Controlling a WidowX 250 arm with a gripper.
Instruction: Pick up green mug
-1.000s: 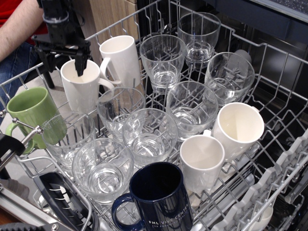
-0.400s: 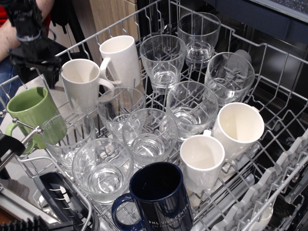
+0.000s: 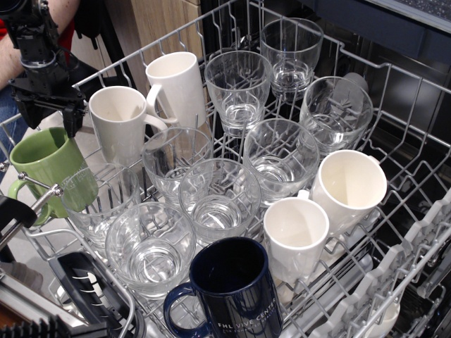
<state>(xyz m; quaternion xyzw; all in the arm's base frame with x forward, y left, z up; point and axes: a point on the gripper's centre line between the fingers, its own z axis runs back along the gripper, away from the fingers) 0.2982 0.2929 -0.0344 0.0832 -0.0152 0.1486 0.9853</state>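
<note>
The green mug (image 3: 44,169) stands upright at the left edge of the dishwasher rack (image 3: 417,163), its handle toward the front left. A clear glass (image 3: 99,201) partly covers its right side. My black gripper (image 3: 51,118) hangs just above the mug's far rim, open and empty, with one finger on each side of that rim.
A white mug (image 3: 120,125) stands right beside the gripper, and a taller white mug (image 3: 176,84) stands behind it. Several clear glasses fill the rack's middle. A navy mug (image 3: 232,289) is at the front and two white mugs (image 3: 331,204) at the right. A person's arm (image 3: 5,67) is at the top left.
My gripper has moved left from over the white mug to over the green mug's far rim, and has come down slightly. The mugs and glasses have not moved.
</note>
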